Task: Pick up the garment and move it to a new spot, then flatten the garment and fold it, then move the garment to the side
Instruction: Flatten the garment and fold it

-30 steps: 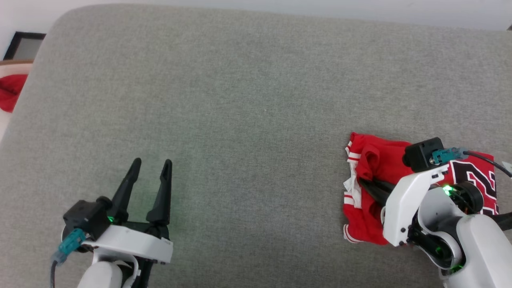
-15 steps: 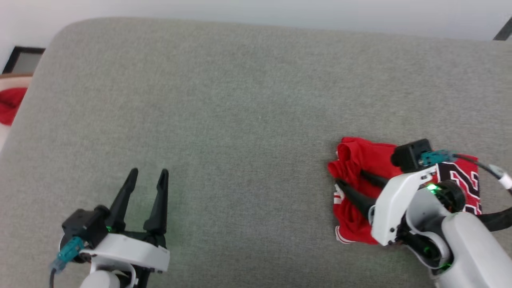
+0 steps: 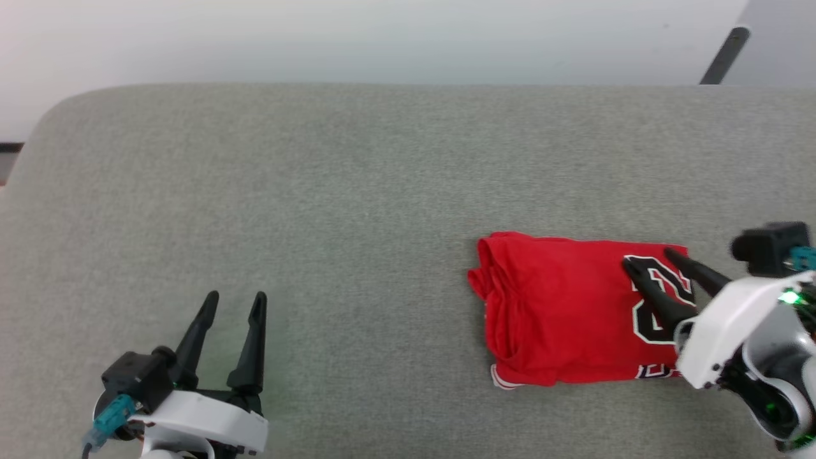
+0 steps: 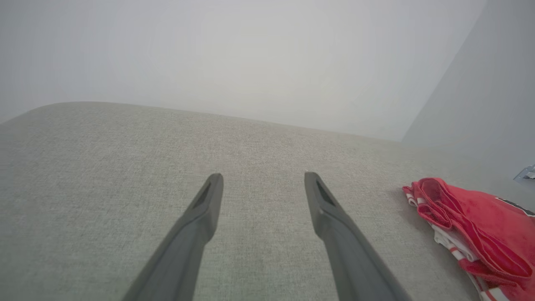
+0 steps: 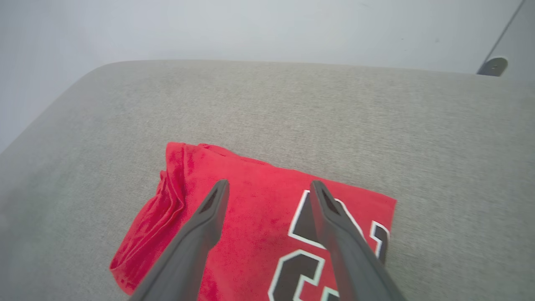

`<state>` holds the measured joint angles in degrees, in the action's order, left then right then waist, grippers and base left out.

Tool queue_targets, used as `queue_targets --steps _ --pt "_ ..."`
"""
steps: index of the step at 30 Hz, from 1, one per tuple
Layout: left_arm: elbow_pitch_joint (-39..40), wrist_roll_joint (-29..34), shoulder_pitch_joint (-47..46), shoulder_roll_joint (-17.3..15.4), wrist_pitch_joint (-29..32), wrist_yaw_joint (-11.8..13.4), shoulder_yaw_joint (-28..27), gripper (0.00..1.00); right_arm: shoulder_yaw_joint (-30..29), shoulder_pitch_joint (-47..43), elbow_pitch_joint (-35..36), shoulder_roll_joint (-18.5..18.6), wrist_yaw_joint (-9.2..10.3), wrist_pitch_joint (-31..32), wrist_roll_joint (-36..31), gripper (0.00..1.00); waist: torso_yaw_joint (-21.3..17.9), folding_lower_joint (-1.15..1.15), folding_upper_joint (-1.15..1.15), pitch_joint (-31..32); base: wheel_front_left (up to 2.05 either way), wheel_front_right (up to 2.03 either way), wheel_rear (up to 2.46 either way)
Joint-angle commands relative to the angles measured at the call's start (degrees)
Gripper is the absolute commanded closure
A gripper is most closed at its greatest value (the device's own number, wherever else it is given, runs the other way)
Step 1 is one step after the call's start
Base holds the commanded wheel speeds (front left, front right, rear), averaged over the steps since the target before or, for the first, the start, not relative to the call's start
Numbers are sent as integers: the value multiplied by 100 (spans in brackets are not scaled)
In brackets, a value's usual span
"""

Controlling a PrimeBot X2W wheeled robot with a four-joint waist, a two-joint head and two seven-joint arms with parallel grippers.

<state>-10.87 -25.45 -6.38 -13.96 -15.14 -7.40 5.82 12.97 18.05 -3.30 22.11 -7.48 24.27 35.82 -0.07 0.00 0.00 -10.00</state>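
where the grey woven surface [image 3: 319,191] spreads wide under both arms, its far edge bends into a rounded corner on the left, and a plain pale wall [image 3: 319,38] rises behind it. a dark slanted bar [image 3: 723,57] shows against the wall at the far right. the shirt [image 3: 561,312] lies folded into a rough rectangle on the right part of the surface, with bunched folds toward the middle and black numerals toward the right. the right claw [image 3: 649,257] is spread over the numerals, gripping nothing. the left claw [image 3: 236,296] is spread too, empty, over bare fabric well apart from the shirt.
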Motion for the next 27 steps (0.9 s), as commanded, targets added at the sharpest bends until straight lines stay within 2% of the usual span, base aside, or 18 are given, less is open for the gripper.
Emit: queue_targets --steps 1,7,16,22,27 --pt "-11 -1 76 -18 8 -11 6 0 -82 -127 1 63 -1 -164 31 0 -156 0 0 95 0 0 0" --pt "-56 -21 63 -48 8 -11 53 0 -303 -360 -149 139 -1 -1036 -176 0 -291 0 0 114 0 0 0" --pt "-138 10 291 -21 8 -11 -39 0 -560 -760 -527 -220 -2 -2345 -498 0 -388 0 0 333 0 0 0" --pt "-93 107 454 -96 8 -11 -131 0 -701 -997 -651 -421 -1 -2876 -673 0 -338 0 0 425 0 0 0" --pt "23 287 688 -72 7 -11 -250 0 -850 -1307 -578 -466 -2 -3046 -736 0 -288 0 0 621 0 0 0"
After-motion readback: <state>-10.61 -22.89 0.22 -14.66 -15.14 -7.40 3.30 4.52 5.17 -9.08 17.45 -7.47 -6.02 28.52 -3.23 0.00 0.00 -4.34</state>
